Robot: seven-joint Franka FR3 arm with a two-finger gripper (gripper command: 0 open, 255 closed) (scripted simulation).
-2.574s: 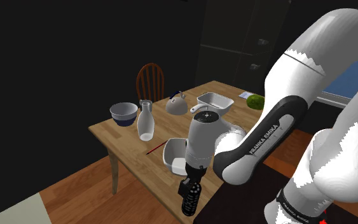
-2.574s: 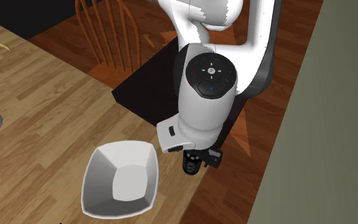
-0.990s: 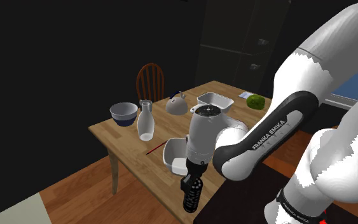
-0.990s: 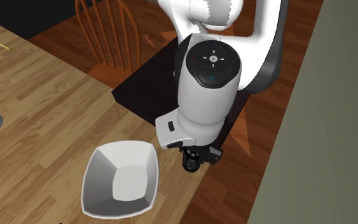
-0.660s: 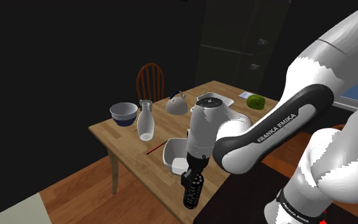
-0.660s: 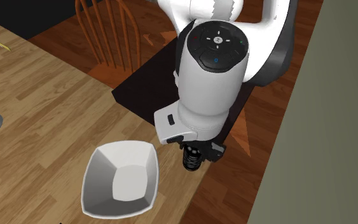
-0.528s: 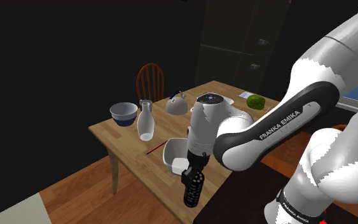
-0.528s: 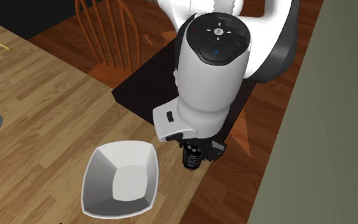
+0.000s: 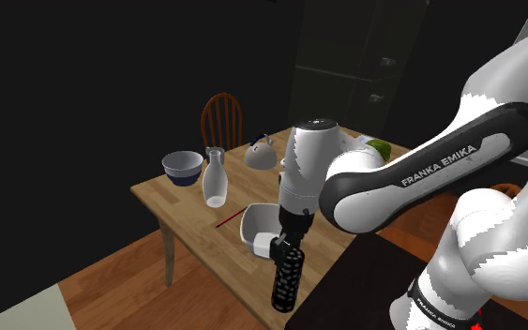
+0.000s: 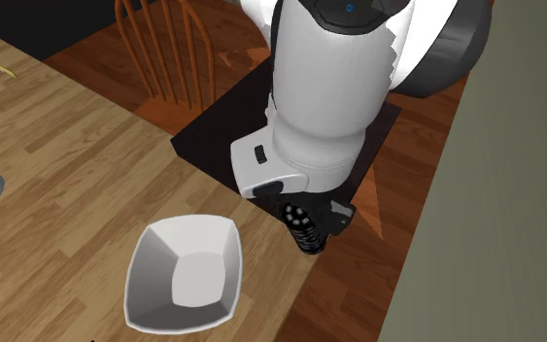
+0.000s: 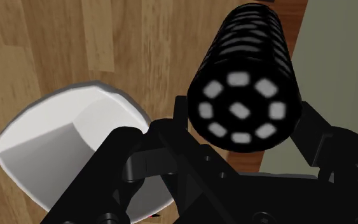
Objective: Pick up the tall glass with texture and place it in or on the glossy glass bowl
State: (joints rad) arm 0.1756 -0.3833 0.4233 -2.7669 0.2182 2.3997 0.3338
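Black with rows of pale spots, the tall glass [image 9: 286, 279] hangs upright below the gripper [image 9: 287, 251], whose fingers clasp it from both sides. It is at the near edge of the wooden table [image 9: 173, 202], just beside a white square bowl [image 9: 252, 220]. Farther along the table stand a clear bottle [image 9: 215, 178] and a blue-sided bowl [image 9: 183, 167].

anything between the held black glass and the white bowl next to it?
Nothing visible. The hand holds the tall black glass with pale spots beside the white squarish bowl, near the wooden table's edge. Bare tabletop lies between them.
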